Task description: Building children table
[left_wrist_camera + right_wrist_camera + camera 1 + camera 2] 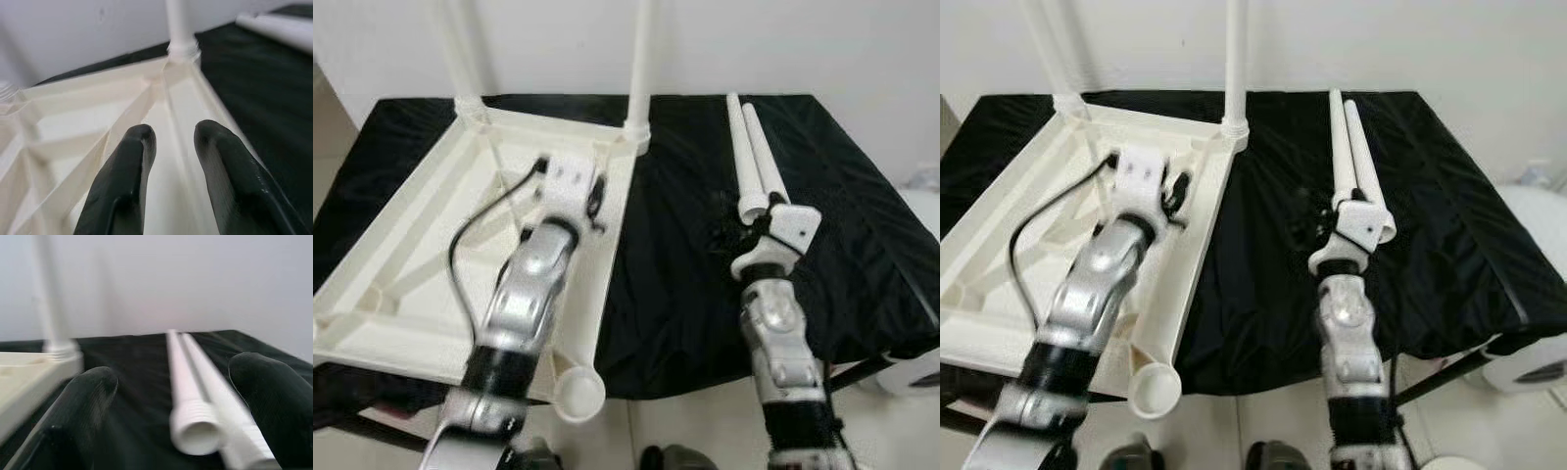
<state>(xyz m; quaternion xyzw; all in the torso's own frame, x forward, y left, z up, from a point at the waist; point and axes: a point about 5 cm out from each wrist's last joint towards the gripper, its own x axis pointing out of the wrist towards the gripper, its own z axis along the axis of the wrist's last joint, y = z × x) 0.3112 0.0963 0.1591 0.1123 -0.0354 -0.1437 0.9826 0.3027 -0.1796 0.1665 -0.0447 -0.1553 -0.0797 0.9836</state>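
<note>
A white plastic table top (411,255) lies upside down on the left of a black-covered table. Two white legs (639,59) stand upright in its far corners. My left gripper (173,142) hovers over the ribbed underside near the right rim, fingers (132,161) slightly apart and holding nothing. Two loose white legs (752,157) lie side by side on the cloth to the right, threaded ends toward me. My right gripper (176,374) is open at those ends, one finger (93,396) on each side of the pair, touching neither.
The table top's near corner socket (578,392) juts past the front edge of the black cloth (675,304). A white wall stands close behind. A white rounded object (915,372) sits low at the right, beside the table.
</note>
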